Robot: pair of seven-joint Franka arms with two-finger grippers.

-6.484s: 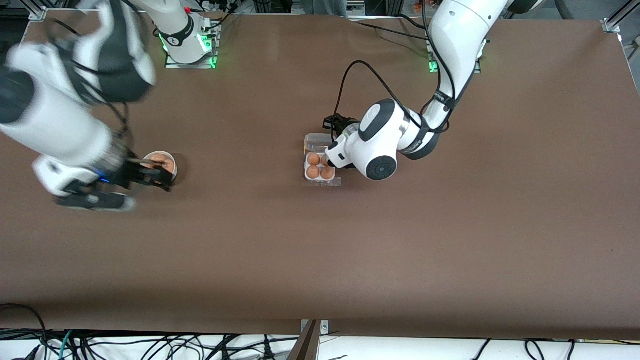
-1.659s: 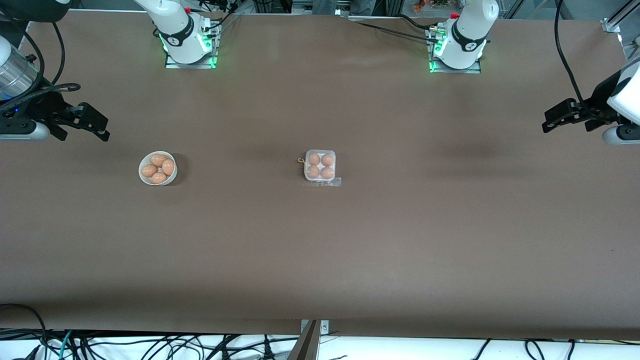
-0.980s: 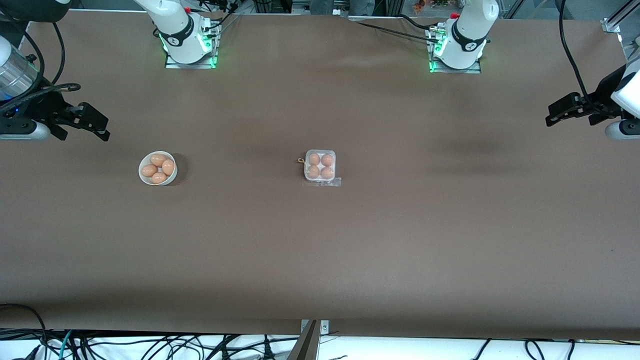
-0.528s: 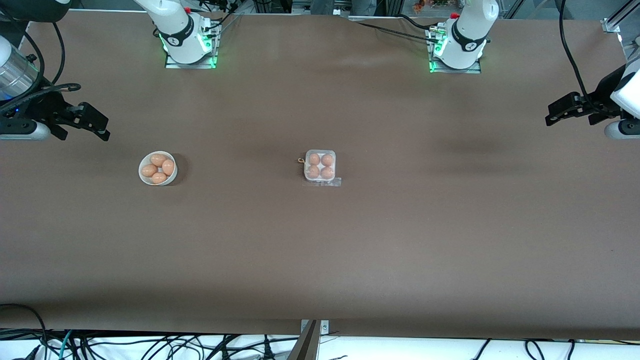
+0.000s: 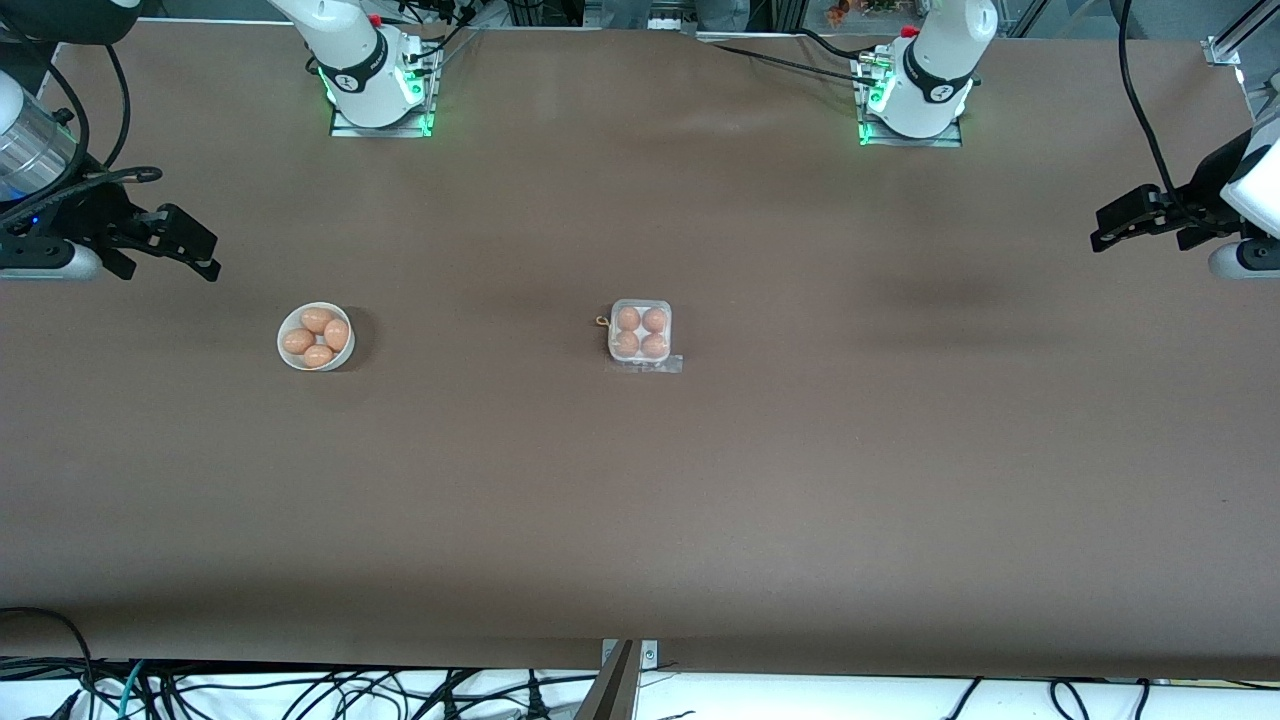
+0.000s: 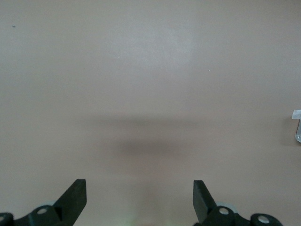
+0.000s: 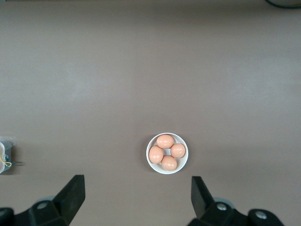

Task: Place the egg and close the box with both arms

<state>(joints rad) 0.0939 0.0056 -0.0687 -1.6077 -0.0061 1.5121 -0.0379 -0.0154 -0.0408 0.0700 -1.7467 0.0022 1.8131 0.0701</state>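
At frame centre the box (image 5: 640, 333) sits lidded over four eggs, so left end effector (image 5: 1128, 220) and right end effector (image 5: 185, 247), both gaping empty, should simply wait clear.

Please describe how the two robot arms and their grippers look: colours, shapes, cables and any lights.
Both arms are glossy white with black joint bands; each base glows green. The right gripper and left gripper are black, each with two angular fingers. Black cables loop above each wrist. The right wrist carries a silver metal cylinder and a small blue light.
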